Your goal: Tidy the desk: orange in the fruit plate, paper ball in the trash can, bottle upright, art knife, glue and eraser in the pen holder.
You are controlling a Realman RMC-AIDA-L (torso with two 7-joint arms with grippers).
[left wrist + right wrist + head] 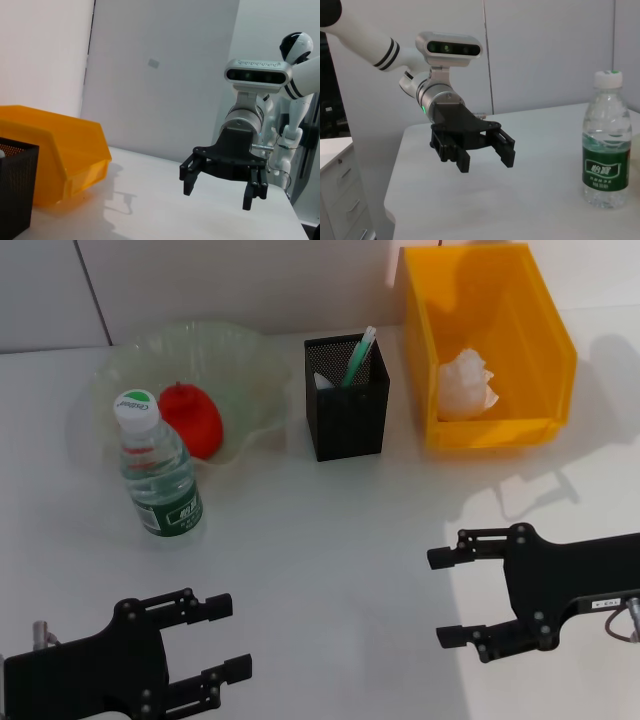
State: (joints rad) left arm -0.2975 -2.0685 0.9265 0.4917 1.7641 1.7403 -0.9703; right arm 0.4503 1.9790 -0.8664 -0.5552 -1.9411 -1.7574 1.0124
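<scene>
Open desk (330, 540) surface lies between the two grippers and the row of items at the back; nothing stands in this middle zone. The left gripper (232, 638) hovers over the near left edge of the desk, fingers spread wide, holding nothing. The right gripper (443, 596) hovers over the near right side, fingers likewise wide apart and empty. The two are well apart.

The desk is plain white and meets a pale panelled wall (230, 280) at the back.

The bottle (158, 466) stands upright, clear with a green label and a white-and-green cap, just in front of the fruit plate (250, 360). The plate is a translucent pale-green bowl with a wavy rim; the orange (192, 418) rests inside it. The pen holder (346, 400), a square black mesh cup, stands between plate and trash can, with a green-and-white stick item (358, 356) leaning inside. The trash can (540, 350) is orange-yellow; the paper ball (468, 385) lies inside it.
</scene>
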